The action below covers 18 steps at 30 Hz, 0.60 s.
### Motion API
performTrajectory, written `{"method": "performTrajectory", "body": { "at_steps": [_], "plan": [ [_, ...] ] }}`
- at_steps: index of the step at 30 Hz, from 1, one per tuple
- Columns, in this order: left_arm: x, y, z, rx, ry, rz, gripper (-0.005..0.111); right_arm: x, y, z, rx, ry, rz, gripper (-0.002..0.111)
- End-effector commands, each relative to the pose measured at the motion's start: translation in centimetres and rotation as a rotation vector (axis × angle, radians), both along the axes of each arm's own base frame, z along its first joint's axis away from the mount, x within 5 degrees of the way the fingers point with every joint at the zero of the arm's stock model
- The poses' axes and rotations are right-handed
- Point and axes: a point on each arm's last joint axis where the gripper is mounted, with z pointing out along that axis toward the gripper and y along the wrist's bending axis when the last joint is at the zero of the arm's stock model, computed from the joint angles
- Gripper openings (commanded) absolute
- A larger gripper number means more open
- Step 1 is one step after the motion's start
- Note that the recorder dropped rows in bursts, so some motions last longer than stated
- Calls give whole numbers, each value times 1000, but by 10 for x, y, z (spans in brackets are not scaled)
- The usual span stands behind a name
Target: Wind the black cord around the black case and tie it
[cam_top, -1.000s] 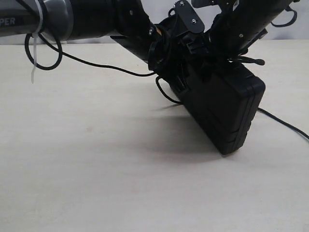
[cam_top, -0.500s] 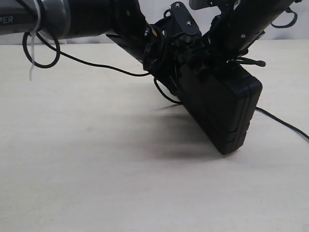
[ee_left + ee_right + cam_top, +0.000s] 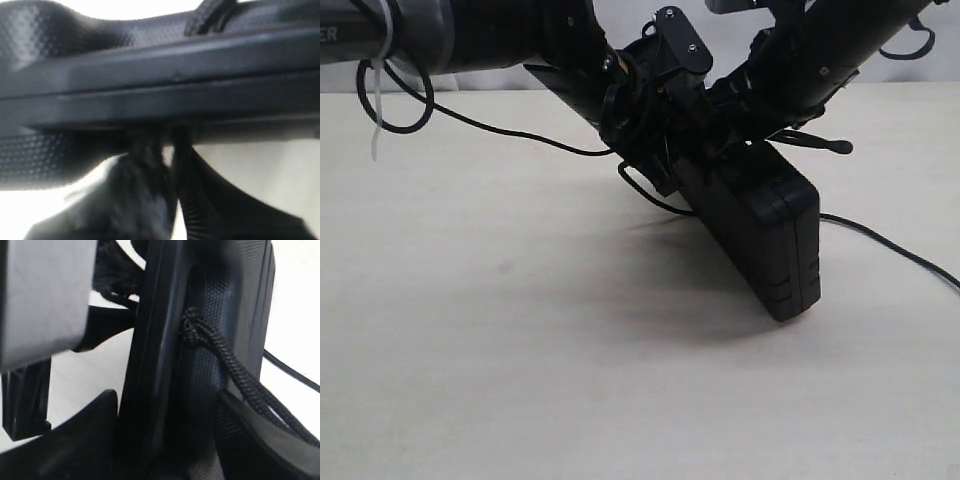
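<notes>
The black case stands tilted on one edge on the table, its upper end among the two grippers. My left gripper reaches in from the left; in the left wrist view its jaws are nearly together on a blurred dark strand, apparently the black cord, right under the case's rim. My right gripper comes from the upper right. It stands half open astride the case's edge. The braided cord lies across the case's side with a knot. More cord trails on the table.
A cord loop hangs below the left gripper. A glossy robot cable loop with a white zip tie hangs from the left arm. The beige table stretches in front of the case.
The case's upper end and both grippers have shifted left, and the case has turned so that its narrow side faces the exterior camera more. The cord on the right has been drawn along.
</notes>
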Motion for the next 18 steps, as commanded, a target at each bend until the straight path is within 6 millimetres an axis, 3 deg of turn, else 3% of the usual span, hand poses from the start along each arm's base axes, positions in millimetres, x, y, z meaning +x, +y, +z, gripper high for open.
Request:
{"method": "performTrajectory", "body": {
  "at_steps": [1, 7, 10, 13, 18],
  "plan": [
    [-1, 4, 5, 10, 2, 1, 22, -5, -1, 6, 4, -10, 13, 54],
    [-1, 3, 4, 7, 3, 3, 22, -18, -6, 34, -2, -117, 83, 54],
    [-1, 3, 4, 8, 6, 3, 22, -26, -20, 55, -143, -273, 164, 54],
    [-1, 3, 4, -1, 7, 7, 22, -29, -35, 51, -329, -228, 193, 54],
    [-2, 3, 4, -4, 11, 8, 22, -35, -36, 27, -425, -164, 440, 54]
  ]
}}
